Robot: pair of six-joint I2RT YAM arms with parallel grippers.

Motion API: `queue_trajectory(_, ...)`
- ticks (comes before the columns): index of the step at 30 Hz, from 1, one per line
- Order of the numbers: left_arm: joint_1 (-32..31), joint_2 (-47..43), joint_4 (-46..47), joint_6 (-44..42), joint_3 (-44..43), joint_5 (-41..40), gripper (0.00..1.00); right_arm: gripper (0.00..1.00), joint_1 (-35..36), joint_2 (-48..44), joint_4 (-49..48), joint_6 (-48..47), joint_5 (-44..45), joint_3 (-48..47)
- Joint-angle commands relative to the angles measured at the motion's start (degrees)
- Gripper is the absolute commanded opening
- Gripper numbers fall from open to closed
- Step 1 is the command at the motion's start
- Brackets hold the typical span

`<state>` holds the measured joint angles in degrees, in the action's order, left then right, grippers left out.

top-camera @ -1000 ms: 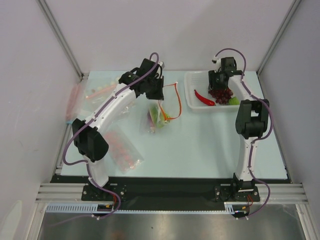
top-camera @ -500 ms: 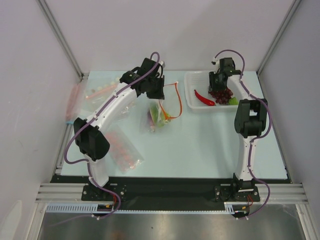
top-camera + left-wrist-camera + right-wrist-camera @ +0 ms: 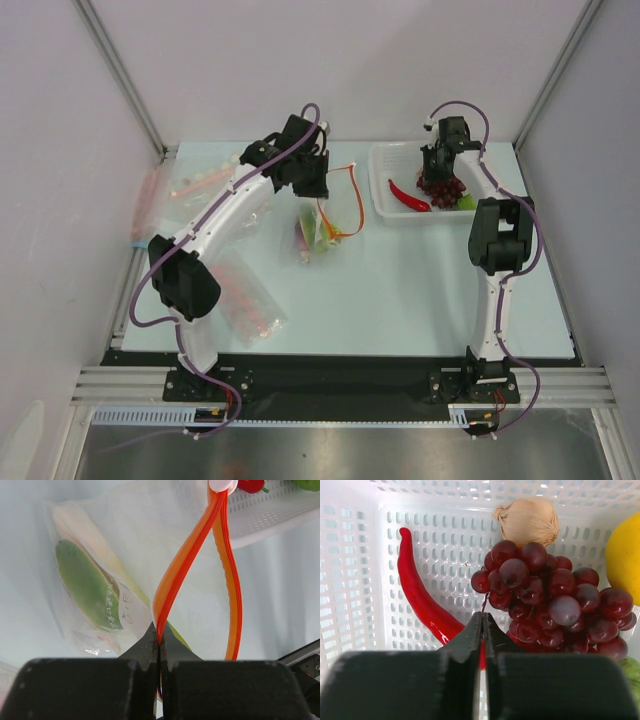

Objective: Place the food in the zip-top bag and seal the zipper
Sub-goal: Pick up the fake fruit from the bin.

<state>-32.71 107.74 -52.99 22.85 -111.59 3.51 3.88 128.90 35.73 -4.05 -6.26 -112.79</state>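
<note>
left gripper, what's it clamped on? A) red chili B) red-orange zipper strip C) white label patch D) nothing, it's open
B: in the left wrist view the left gripper is shut on the red-orange zipper strip of the clear zip-top bag.

zipper (image 3: 195, 555) red-orange; bag (image 3: 150, 530) clear, label (image 3: 125, 615) white, scallion (image 3: 85, 585) green. grapes (image 3: 550, 605) dark purple-red, chili (image 3: 420, 600) glossy red, basket (image 3: 350, 580) white with slotted grid. fruit (image 3: 625, 555) yellow, bulb (image 3: 527, 520) tan, table (image 3: 400, 290) pale blue-green
</note>
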Motion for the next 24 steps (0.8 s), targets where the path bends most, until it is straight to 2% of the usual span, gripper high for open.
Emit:
queue_trajectory(1, 0.10, -0.25, 0.70, -0.97, -3.11, -0.43, 0.00, 0.00, -0.19, -0.23, -1.36, 0.36, 0.29, -1.55)
queue_trajectory(24, 0.01, -0.78, 1.49, -1.41, -2.76, 1.15, 0.00, 0.00, 2.27, -19.03, -6.02, 2.91, -1.38, 4.07)
